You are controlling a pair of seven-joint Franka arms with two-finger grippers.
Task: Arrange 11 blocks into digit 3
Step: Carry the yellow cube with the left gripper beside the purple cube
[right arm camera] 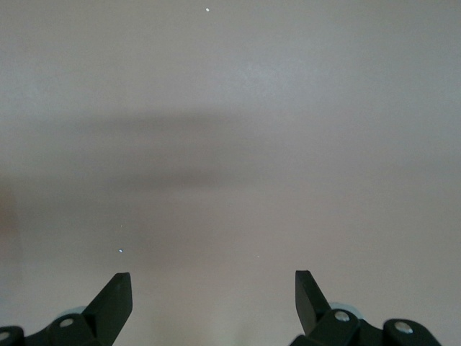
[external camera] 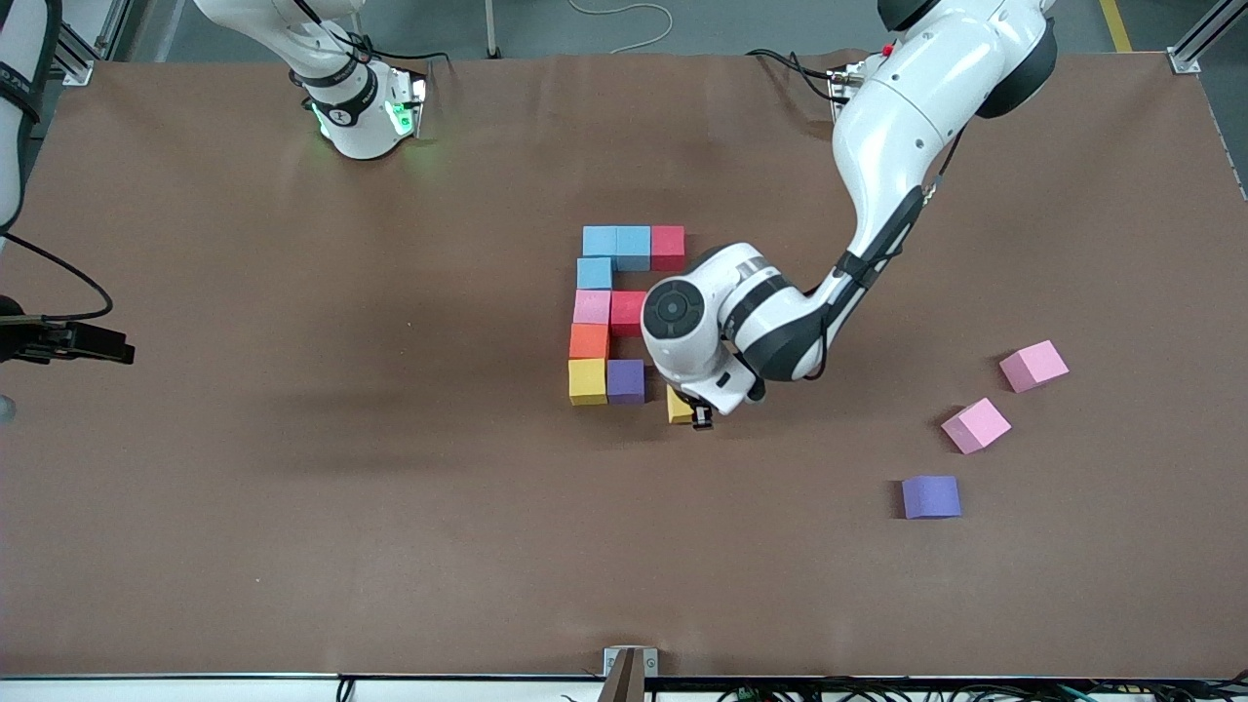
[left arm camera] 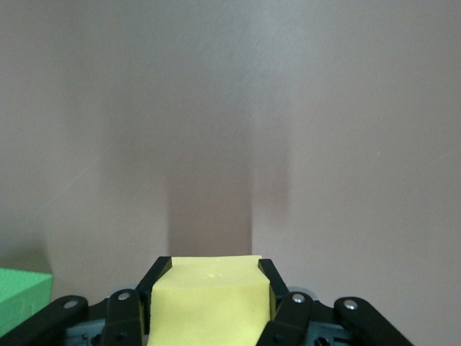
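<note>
At the frame's edge by the right arm's end of the table, halfway down the front view, the right gripper (right arm camera: 212,288) waits over the bare brown tabletop (external camera: 292,507). Its 2 black fingers (right arm camera: 115,299) are spread wide with nothing between them. Along the top of the frame that arm's white base (external camera: 356,107) glows green. The marks on its black collar are too small to read, and no cube shows any writing.

Mid-frame lies the digit 3 (external camera: 609,312), unfinished, built of matte foam cubes set side against side.
- **Top bar:** it runs from the corner light blue cube (external camera: 600,241) through the second light blue cube (external camera: 633,246) to the upper red cube (external camera: 668,246).
- **Straight edge:** it comes down toward the camera through the third light blue cube (external camera: 594,273), the pink cube in the figure (external camera: 592,306) and the orange cube (external camera: 589,341), ending at the corner yellow cube (external camera: 587,380).
- **Middle bar:** the lower red cube (external camera: 627,312) touches the pink one, and the left arm's white wrist (external camera: 682,327) covers whatever follows it.
- **Bottom bar:** the purple cube in the figure (external camera: 625,380) touches the corner yellow one.

Just beside that purple cube, toward the left arm's end and with a slim gap between them, is the second yellow cube (external camera: 679,405). The left gripper (external camera: 697,414) is clamped on its 2 sides. Whether the cube rests on the table I cannot tell. The left wrist view shows the same grip and a green foam cube (left arm camera: 21,299) at the picture's edge.

Well apart, toward the left arm's end, 3 loose cubes lie in the lower part of the frame. They are a loose purple cube (external camera: 931,496), a tilted pink cube (external camera: 975,425) and another pink cube (external camera: 1033,366).
</note>
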